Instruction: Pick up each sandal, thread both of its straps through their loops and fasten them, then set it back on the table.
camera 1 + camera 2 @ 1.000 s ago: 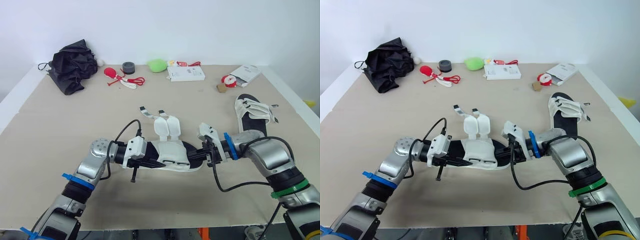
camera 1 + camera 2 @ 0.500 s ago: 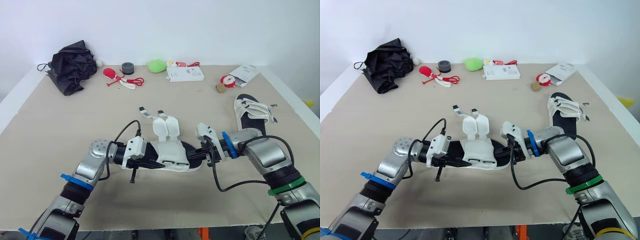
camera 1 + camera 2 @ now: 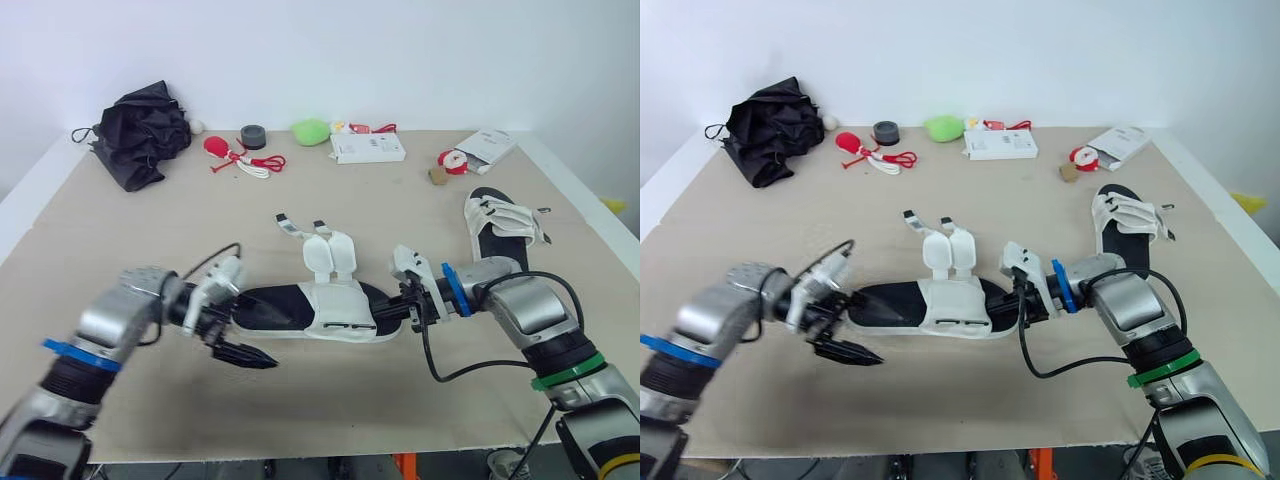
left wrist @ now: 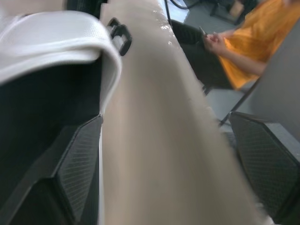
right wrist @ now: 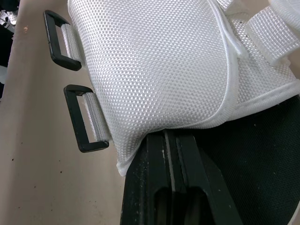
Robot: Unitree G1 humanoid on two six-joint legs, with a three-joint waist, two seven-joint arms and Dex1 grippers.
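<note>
Black fingers pinched over black sole: our right gripper [image 3: 402, 313] is clamped on the upper's edge of the white-mesh, black-soled sandal [image 3: 320, 305]. The right wrist view puts the clamp on the mesh upper's edge just above the sole, with the two black rectangular plastic loops [image 5: 79, 122] just beside it on the near flank. From that grip the sandal's long axis runs straight away toward our left gripper [image 3: 232, 338]. The sole lies flat or nearly flat on the beige table [image 3: 150, 230]; we cannot tell whether it is lifted at all. The left gripper stands wide and holds nothing, just off the far end of the sole and a little to the near side, its fingers pointing roughly back toward the right gripper. Both white straps [image 3: 328, 255] stand up unthreaded on the far side of the upper, across the shoe from the loops, so we judge threading has not begun here. The left gripper is the free one, and the straps lie ahead of it and away from us; reaching them would call for a rise over the upper. Our right forearm lies low with its elbow out, and the left arm bends in from the other side. Beyond the right gripper, well apart, lies a second white-strapped black sandal [image 3: 505, 222].
</note>
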